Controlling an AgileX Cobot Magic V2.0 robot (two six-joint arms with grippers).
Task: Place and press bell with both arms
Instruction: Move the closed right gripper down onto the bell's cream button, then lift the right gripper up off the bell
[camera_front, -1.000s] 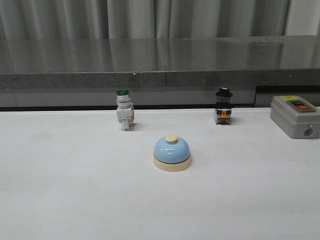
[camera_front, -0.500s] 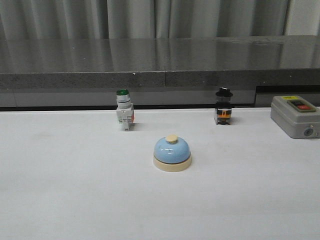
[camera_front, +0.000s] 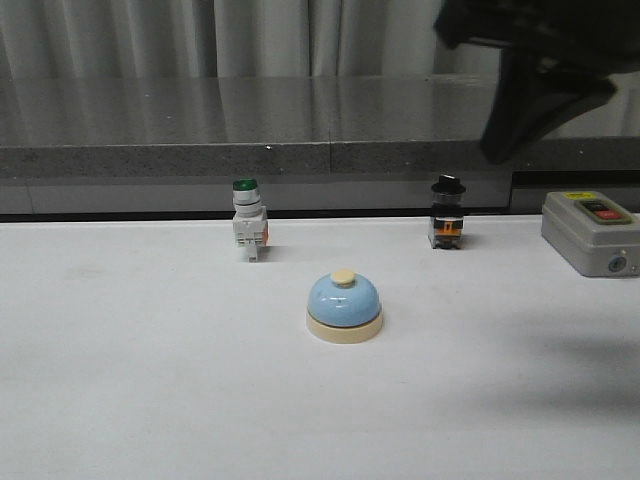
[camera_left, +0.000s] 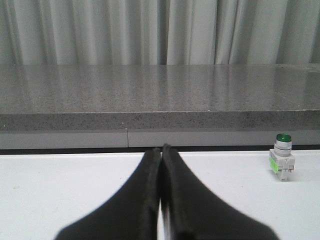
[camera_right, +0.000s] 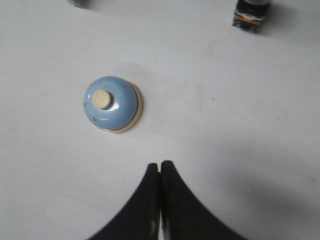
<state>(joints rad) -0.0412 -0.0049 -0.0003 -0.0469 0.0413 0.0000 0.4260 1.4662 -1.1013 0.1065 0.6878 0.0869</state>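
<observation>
Table (camera_front: 120, 400), white and broad, fills the lower part of the front view, with a grey stone ledge (camera_front: 300, 125) and pale curtains (camera_front: 260, 35) behind it. Right arm (camera_front: 545, 60) shows as a dark blurred bulk high at the upper right, above the table. Grey control box (camera_front: 588, 232) sits at the right edge of the table. Bell (camera_front: 344, 306) stands upright near the middle of the table, blue dome on a cream base with a cream knob on top, touched by nothing. Behind it to the left stands a green-capped switch (camera_front: 249, 221), and behind it to the right a black-capped switch (camera_front: 447, 213), both well apart from it. Right gripper (camera_right: 160, 166) is clenched, its fingers pressed together on nothing, hanging above the table beside the bell (camera_right: 112, 103). Left gripper (camera_left: 161, 149) is likewise clenched and empty, high over the table, with the green-capped switch (camera_left: 282, 156) off to one side.
</observation>
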